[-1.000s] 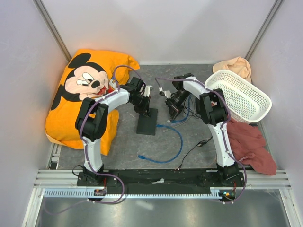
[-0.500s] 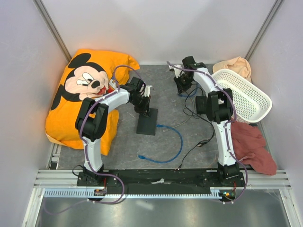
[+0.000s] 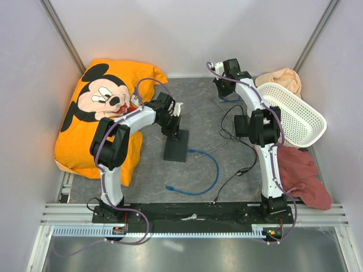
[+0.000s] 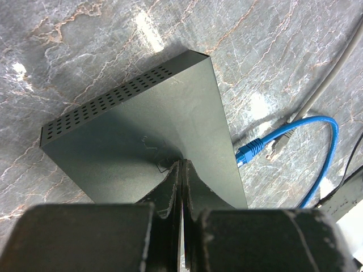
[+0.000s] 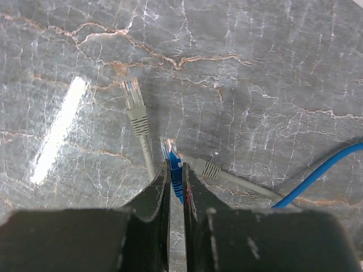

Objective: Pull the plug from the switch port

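Note:
The flat black switch lies mid-table, and my left gripper is shut with its tips pressed on the top of the switch. Its ports are hidden from every view. A blue plug lies at the box's right edge; I cannot tell whether it sits in a port. My right gripper is far back on the table, away from the switch. In the right wrist view the gripper is shut on another blue plug, held just above the table.
Two grey plugs lie under the right gripper. A blue cable loops in front of the switch, beside thin black cords. A white basket, red cloth and beige cloth lie right; an orange Mickey cloth lies left.
My right arm has swung from beside the switch to the back of the table, carrying the blue plug. The left gripper has stayed pressed on the switch.

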You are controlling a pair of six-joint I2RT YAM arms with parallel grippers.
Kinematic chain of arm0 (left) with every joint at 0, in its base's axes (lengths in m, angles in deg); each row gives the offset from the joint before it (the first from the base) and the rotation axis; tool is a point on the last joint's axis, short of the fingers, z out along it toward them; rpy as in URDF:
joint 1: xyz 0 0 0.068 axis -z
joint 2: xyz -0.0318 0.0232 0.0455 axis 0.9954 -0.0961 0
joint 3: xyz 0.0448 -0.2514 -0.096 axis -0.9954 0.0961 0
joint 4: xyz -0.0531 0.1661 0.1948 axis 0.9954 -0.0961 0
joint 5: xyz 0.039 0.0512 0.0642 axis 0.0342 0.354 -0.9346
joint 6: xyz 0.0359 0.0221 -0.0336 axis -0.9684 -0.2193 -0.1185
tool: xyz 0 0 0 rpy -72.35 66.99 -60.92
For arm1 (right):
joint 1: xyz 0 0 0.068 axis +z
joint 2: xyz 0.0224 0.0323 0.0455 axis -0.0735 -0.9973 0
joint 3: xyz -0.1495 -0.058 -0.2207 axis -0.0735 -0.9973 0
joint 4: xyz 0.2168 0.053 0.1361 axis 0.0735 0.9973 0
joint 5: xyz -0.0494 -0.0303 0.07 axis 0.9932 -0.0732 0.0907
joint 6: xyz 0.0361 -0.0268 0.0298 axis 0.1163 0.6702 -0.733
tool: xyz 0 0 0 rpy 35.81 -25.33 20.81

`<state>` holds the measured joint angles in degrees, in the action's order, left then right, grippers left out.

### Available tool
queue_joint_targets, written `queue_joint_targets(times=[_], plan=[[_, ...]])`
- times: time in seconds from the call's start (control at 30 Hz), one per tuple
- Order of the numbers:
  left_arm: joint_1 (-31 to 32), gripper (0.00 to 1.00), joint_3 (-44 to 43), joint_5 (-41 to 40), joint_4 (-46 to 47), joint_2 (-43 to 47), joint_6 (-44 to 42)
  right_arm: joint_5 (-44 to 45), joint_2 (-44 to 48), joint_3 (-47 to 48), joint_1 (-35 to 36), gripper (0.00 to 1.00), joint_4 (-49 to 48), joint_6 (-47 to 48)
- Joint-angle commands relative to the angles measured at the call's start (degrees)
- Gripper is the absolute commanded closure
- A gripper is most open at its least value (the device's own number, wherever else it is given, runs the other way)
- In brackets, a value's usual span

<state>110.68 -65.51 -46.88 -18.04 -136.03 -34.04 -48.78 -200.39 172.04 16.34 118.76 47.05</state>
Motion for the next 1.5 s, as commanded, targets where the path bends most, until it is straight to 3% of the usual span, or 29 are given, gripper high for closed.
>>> queue_joint_targets(times=[0.0, 0.1, 0.13, 0.27, 0.53, 0.57, 0.8, 0.97, 1.17, 1.47], plan=[[2.3, 0.98, 3.4, -5.9, 0.8, -5.4, -3.8, 3.8, 0.0, 1.7, 0.0, 0.94, -1.9, -2.3], [2.5, 0.98, 3.4, -5.9, 0.7, -5.4, -3.9, 3.6, 0.3, 1.9, -0.1, 0.61, -2.1, -2.8], [2.5, 0.98, 3.4, -5.9, 0.7, -5.4, -3.9, 3.5, 0.5, 2.0, -0.1, 0.44, -2.3, -2.9], [2.7, 0.98, 3.4, -5.9, 0.8, -5.2, -4.1, 0.3, 1.7, 2.1, -0.1, 0.26, -1.9, -2.6], [2.7, 0.98, 2.5, -5.9, 0.2, -3.3, -4.7, -24.2, 10.2, -6.1, 0.2, 0.26, 2.1, -2.1], [2.7, 0.98, 2.4, -5.9, -0.1, -2.8, -4.9, -30.7, 11.5, -10.2, 0.1, 0.25, 2.5, -0.1], [2.5, 0.98, 3.1, -0.6, 0.0, 2.8, -4.9, -44.7, 19.1, -27.7, 2.7, 0.23, 8.2, 10.9], [2.2, 0.98, 6.5, 8.9, 2.5, 4.8, -4.7, -49.4, 18.0, -34.3, 6.2, 0.27, 14.1, 14.3], [2.2, 0.98, 7.7, 5.4, 2.4, 4.0, -4.6, -48.7, 15.7, -36.2, 10.6, 0.29, 14.6, 14.2], [0.8, 0.98, 12.8, 0.0, 2.9, 7.4, -4.1, -48.1, 11.5, -34.2, 11.6, 0.32, 13.2, 10.4]])
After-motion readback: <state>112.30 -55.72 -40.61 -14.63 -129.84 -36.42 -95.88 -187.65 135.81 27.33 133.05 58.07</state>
